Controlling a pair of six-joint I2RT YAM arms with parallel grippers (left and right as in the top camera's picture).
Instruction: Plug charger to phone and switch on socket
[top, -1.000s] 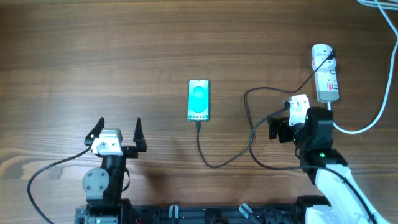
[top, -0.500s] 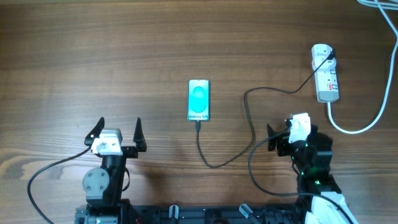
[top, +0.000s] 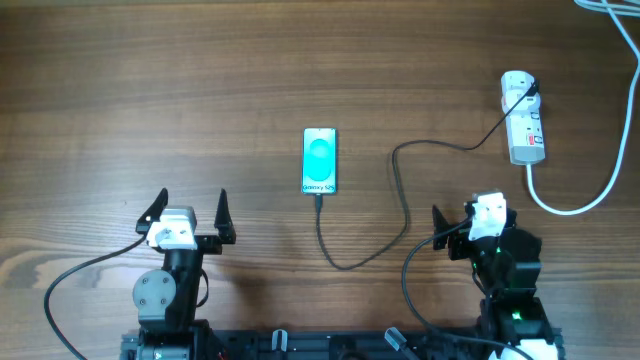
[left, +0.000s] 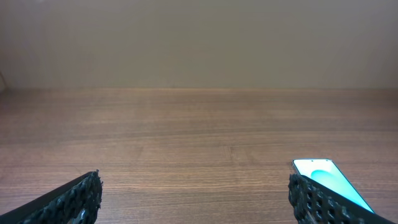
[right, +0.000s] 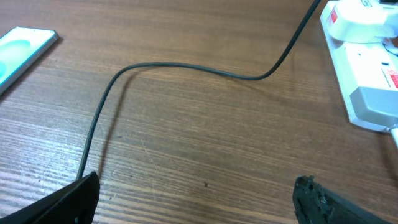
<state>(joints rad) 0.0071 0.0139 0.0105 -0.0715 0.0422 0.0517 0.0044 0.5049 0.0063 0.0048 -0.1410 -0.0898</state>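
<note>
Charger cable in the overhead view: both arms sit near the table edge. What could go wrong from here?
1. The charger cable loops close to the open right tool. A forward move might snag it and tug the tip away from the phone, or drag the phone.
2. The switch on the socket is too small to read, so power may be off.

Bright even light, faint soft shadows, overhead sharp, wrist views slightly blurred
</note>
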